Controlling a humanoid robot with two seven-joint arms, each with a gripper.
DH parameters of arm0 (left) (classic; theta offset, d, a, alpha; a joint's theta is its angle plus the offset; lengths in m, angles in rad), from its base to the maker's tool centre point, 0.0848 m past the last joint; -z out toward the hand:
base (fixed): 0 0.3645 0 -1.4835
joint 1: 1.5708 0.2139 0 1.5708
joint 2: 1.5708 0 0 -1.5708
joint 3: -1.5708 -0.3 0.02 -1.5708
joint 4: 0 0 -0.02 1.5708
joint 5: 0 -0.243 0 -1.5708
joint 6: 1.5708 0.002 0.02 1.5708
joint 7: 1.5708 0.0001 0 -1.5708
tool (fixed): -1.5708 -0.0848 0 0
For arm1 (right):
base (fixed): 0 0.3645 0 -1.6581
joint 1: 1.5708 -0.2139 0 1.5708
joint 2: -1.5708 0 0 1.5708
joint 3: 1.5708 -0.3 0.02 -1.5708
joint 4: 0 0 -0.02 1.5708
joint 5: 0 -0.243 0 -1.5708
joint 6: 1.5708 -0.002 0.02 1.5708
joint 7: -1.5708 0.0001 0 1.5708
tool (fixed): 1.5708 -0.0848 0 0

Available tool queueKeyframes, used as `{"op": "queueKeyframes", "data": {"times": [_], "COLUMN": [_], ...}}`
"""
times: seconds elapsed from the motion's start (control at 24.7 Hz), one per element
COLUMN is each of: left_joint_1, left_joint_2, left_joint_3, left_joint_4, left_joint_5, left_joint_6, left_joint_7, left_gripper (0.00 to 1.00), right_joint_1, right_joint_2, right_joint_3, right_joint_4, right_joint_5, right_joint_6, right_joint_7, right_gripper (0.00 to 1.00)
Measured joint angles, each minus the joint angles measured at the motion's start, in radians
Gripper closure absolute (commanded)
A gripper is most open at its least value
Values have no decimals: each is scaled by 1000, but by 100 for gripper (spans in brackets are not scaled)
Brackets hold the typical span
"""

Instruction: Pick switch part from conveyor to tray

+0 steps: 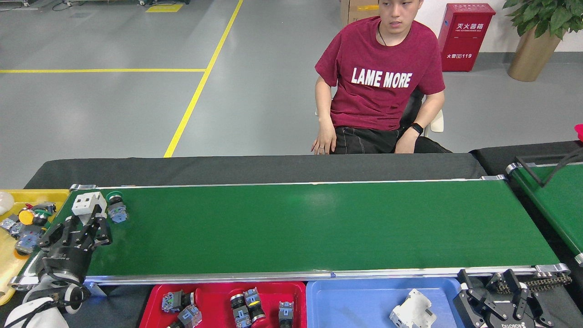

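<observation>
White switch part (88, 203) sits at far-left end of the conveyor (319, 228), just beside a green-capped button part (116, 210) on its right. Both close to the belt's end roller, with the yellow tray (9, 255) full of loose parts just past it.

Risks, as I judge them:
- Belt end is right there; if the belt runs, the white part could roll off into the yellow tray before I get hold of it.
- Green-capped part is so near that a splayed finger could knock it or catch both at once.
- White part is blocky; an off-centre pinch on a corner might twist it out.
- Wrong tray on drop: blue tray (355, 300) already has a white part (412, 312), red tray (218, 296) has button parts, so white likely goes blue, a long carry across.

Pose: left arm comes in from the bottom-left corner, reaching up and forward over the near rail. Left pincer (84, 228) just below the white part, fingers (98, 223) closing, fingertips near or touching its near edge, can't tell which, nor whether the white part is being grasped. Right pincer (505, 300) parked at bottom right beside the blue tray, fingers spread apart, empty.
</observation>
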Motion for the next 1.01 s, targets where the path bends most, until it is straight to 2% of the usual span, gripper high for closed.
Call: {"op": "queueKeyframes", "data": {"times": [0.16, 0.32, 0.57, 0.69, 0.73, 0.81, 0.93, 0.97, 1.01], "left_joint_1": [184, 352, 380, 364, 346, 318, 305, 299, 294], "left_joint_2": [-126, -173, -213, -278, -295, -313, -318, -312, -307], "left_joint_3": [-43, -217, -481, -580, -595, -633, -731, -750, -766], "left_joint_4": [-287, -538, -565, -555, -543, -520, -505, -504, -504], "left_joint_5": [-3, -5, -36, -87, -91, -97, -111, -115, -117], "left_joint_6": [-108, -156, -162, -158, -152, -125, -34, 13, 57], "left_joint_7": [-81, -134, -171, -211, -226, -257, -287, -290, -292], "left_gripper": [97, 96, 90, 85, 80, 62, 8, 0, 0], "right_joint_1": [0, 0, 0, 0, 0, 0, 0, 0, 0], "right_joint_2": [0, 0, 0, 0, 0, 0, 0, 0, 0], "right_joint_3": [0, -3, -5, -5, -5, -5, -4, -4, -4], "right_joint_4": [0, -1, -1, -1, -1, -1, -2, -2, -3], "right_joint_5": [0, 0, 0, 0, 0, 0, 0, 0, 0], "right_joint_6": [0, 0, 0, 0, 0, 0, 0, 0, 0], "right_joint_7": [0, 0, -1, -1, -1, -1, -1, -1, -1], "right_gripper": [1, 1, 1, 1, 1, 1, 1, 1, 1]}}
